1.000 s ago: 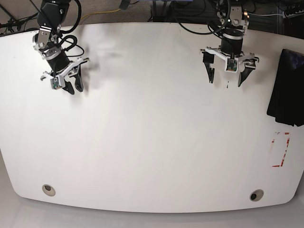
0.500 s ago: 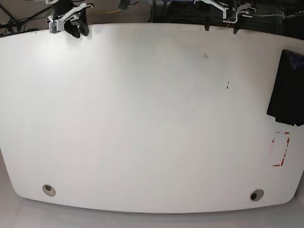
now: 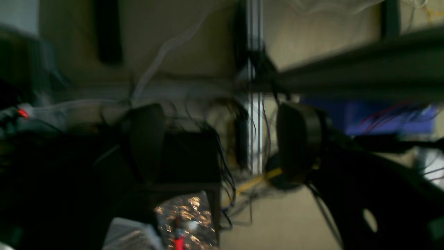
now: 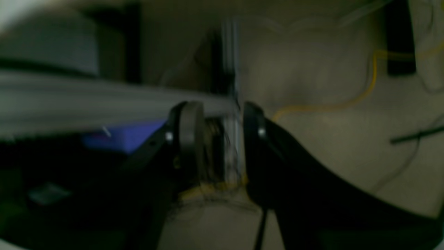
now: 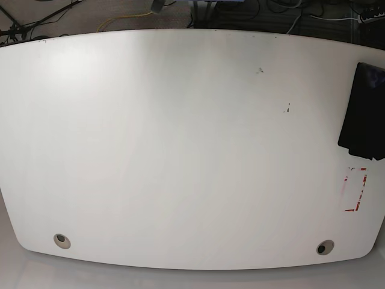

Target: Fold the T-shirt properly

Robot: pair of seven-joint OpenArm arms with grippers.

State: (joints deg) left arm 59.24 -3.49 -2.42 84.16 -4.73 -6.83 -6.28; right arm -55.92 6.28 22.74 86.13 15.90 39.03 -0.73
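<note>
T-shirt [image 5: 364, 111] sits as a compact dark stack at 3 o'clock in base view, touching the table [image 5: 180, 150] edge there and partly cut off by the frame. It looks folded already, so I judge the task done or near done, arms still moving. No arm shows in this view. Rest of the table is bare white; red tape marks [image 5: 355, 189] just below the shirt at 4 o'clock, two round holes near 7 and 5 o'clock, small dark specks toward 1 o'clock. Plenty of open room from centre to 9 o'clock. The shirt lies right at the rim, so any next touch would call for a reach to the far 3 o'clock side and care not to push it off.

Left wrist view: blurred, aimed at cables and frame behind the table. Left tool [image 3: 222, 146] has its pads well apart, nothing between them.

Right wrist view: also blurred, floor and a yellow cable [image 4: 347, 100] behind. Right tool [image 4: 218, 139] shows a narrow gap between its pads, holding nothing. Neither wrist view shows the shirt or the table top.
</note>
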